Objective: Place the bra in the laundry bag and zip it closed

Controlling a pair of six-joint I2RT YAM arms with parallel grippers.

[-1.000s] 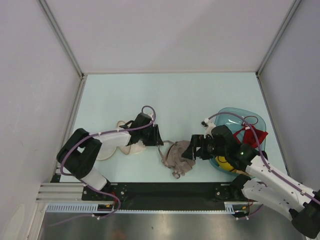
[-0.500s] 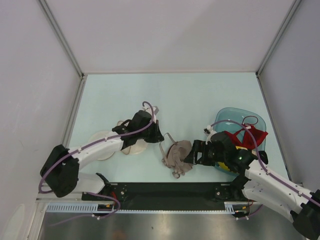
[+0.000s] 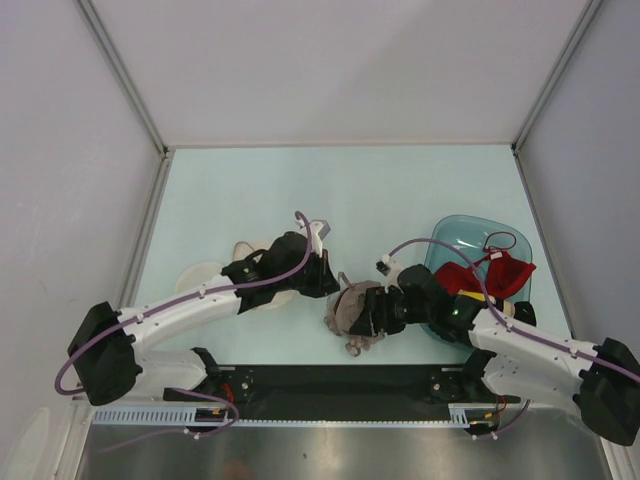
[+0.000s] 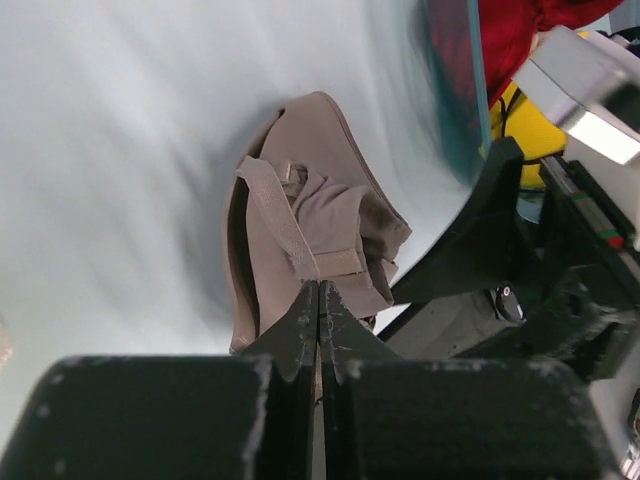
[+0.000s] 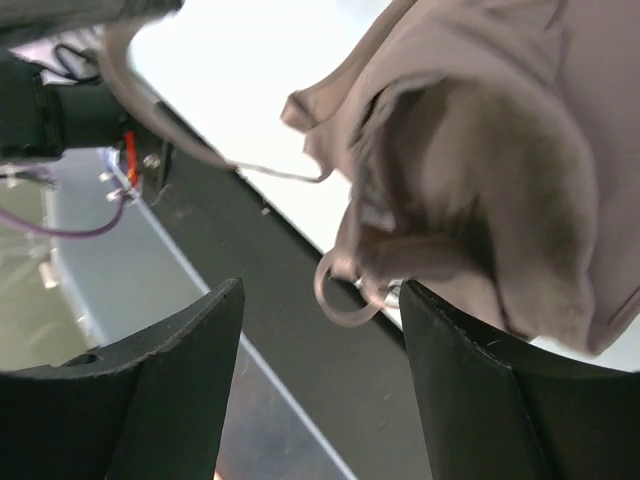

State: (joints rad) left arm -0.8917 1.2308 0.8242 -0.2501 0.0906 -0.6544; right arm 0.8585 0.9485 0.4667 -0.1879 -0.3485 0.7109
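The taupe bra (image 3: 352, 308) lies crumpled near the table's front edge, between the two arms. My left gripper (image 3: 328, 281) is at its left edge. In the left wrist view the bra (image 4: 312, 222) sits just past the left gripper (image 4: 320, 292), whose jaws are pressed together on a thin strap. My right gripper (image 3: 364, 315) is over the bra's right side. It is open in the right wrist view (image 5: 320, 292), with a cup of the bra (image 5: 470, 160) and a strap ring between the fingers. The cream laundry bag (image 3: 205, 274) lies open under the left arm, partly hidden.
A teal basket (image 3: 462, 240) stands at the right holding a red bra (image 3: 500, 272) and a yellow garment (image 4: 525, 125). The black base rail (image 3: 330, 380) runs along the near edge just below the bra. White walls enclose the table.
My left gripper shut at the bra's strap and rose. My right gripper moved left over the bra and its jaws have narrowed.
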